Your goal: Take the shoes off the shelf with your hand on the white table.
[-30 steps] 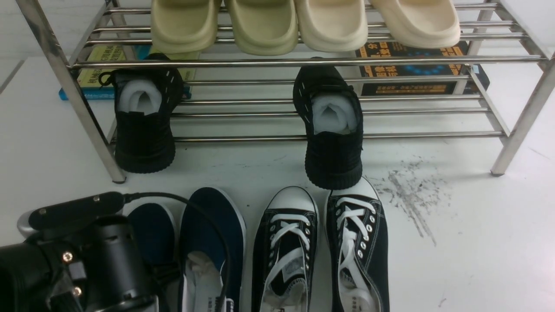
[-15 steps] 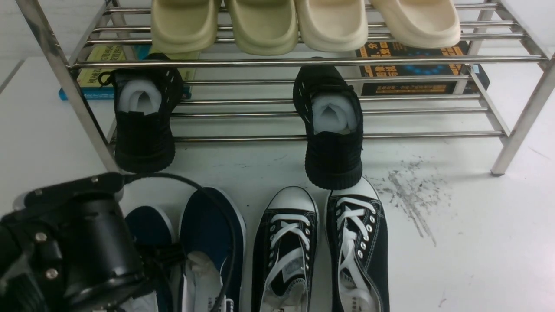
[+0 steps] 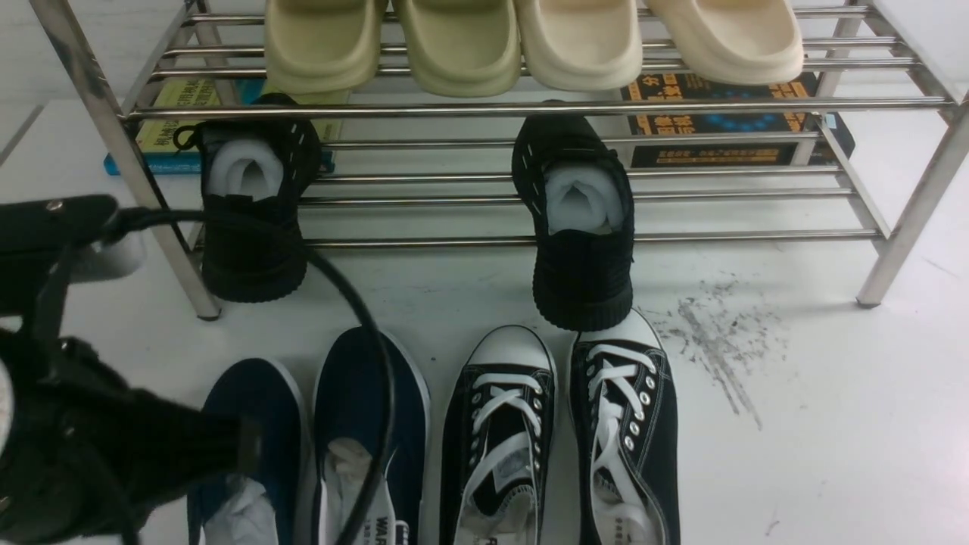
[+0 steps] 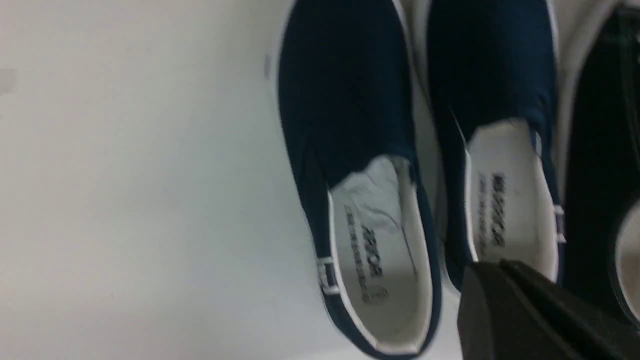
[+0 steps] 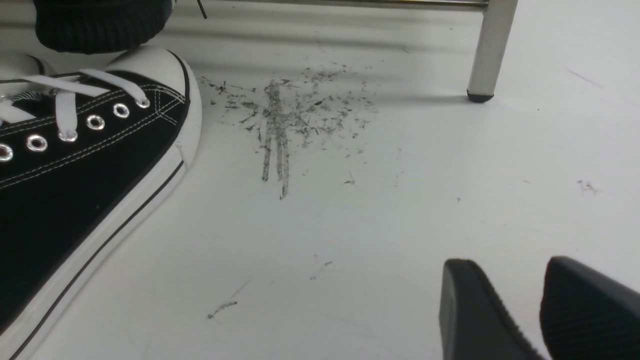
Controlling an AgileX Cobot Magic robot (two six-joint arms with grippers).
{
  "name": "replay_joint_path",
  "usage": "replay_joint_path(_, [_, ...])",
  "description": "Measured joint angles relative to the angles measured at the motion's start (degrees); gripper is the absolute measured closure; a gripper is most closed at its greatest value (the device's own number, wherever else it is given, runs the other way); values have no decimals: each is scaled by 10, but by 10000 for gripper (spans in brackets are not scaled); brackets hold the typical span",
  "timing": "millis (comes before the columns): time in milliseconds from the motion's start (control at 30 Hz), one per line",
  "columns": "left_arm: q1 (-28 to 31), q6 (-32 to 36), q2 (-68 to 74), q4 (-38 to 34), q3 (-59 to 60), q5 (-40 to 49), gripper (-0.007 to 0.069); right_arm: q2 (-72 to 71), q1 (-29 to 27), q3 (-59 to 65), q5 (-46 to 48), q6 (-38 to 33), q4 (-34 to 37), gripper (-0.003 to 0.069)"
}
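Since a second ago my left arm has swung up and back toward me; its bulky black left gripper (image 4: pixel 530 305) no longer sits over the heel of the outer slip-on, and that shoe's paper stuffing is now uncovered. Nothing else has shifted.

Both navy-blue canvas slip-on shoes with white rubber soles (image 3: pixel 318 431) lie side by side on the glossy white table (image 3: pixel 833 424), toes pointing at the two-tier stainless-steel tube shelf (image 3: pixel 530 110), just beside the black lace-up sneakers with white toe caps (image 3: pixel 560 431). So the pair is off the rack and down, as I judge it.

From the left wrist view, the left gripper's pads (image 4: pixel 495 300) are pressed together with nothing between them, hanging above the heel of the inner slip-on. The right gripper (image 5: pixel 542 310) shows a narrow gap between its pads, empty, low over the table near the dark grey scuff marks (image 5: pixel 285 120).

My worries from here: the black cable (image 3: pixel 363 325) loops right over the inner slip-on, and further pulling back could drag it across the shoe and skew the pair. The all-black knit sneakers (image 3: pixel 583 227) stick out past the lower rail, one heel right at a lace-up's toe; a careless reach by either arm could knock them off.
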Motion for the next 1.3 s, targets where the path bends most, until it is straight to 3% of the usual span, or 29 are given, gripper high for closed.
replay_joint_path(167, [0,95,-93,-81,43,-29,624,0,0,0,0,0,0,421])
replay_joint_path(467, [0,120,-179,-89,183,-326,624,0,0,0,0,0,0,421])
replay_joint_path(1033, [0,124,-187,-42,208,-353,607,0,0,0,0,0,0,421])
replay_joint_path(1200, [0,201,-248,-48,295,-460,606,0,0,0,0,0,0,421])
replay_joint_path(1300, [1,277,-319,-90,367,-539,606,0,0,0,0,0,0,421])
